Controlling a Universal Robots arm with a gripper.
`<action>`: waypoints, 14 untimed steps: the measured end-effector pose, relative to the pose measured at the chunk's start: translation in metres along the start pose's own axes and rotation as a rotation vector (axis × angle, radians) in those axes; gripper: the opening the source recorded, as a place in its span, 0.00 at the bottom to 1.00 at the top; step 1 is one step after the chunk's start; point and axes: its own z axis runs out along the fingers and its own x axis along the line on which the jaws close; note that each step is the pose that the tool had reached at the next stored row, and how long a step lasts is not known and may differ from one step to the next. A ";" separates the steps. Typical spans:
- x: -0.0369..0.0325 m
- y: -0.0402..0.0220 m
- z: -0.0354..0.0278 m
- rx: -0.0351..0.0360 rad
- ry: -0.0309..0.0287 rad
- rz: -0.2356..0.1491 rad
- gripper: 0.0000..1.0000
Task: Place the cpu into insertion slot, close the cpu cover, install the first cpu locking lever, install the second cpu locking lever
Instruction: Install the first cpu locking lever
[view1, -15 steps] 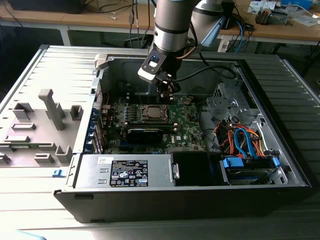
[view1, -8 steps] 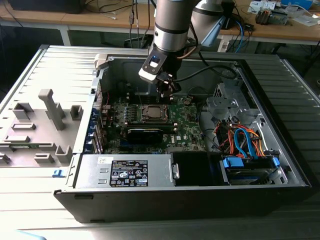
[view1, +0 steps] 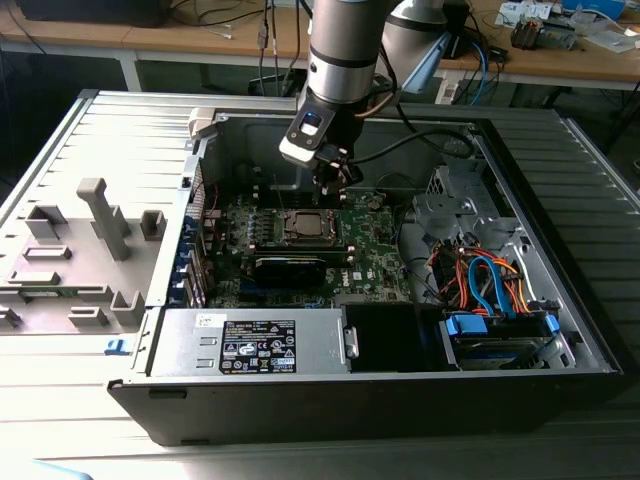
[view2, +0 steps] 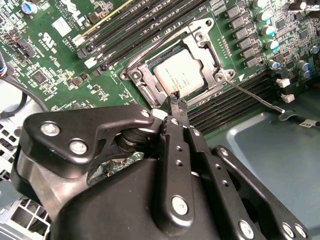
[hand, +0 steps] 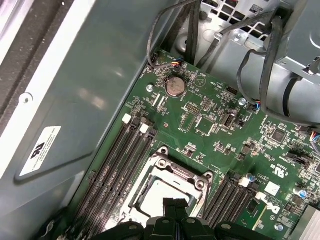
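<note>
Fig.: cpu (view2: 182, 75) sits in insertion slot (view2: 141, 82), cpu cover (view2: 207, 50) down over it. Gripper (view2: 175, 100) pinched shut, empty, tip at cover's edge. Locking lever (view2: 252, 95): thin wire, prob. stiff and springy; best taken near hooked end.

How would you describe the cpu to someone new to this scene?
Inside the open computer case lies a green circuit board. Between its banks of long black memory slots sits the cpu: the only dull silver-grey square, ringed by the cpu cover.
</note>
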 end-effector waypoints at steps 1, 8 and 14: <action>0.0000 0.0000 0.0000 0.0000 -0.0001 -0.004 0.11; 0.0000 0.0000 0.0000 0.0006 -0.0010 -0.035 0.11; 0.0000 0.0000 0.0000 0.0009 -0.0015 -0.055 0.11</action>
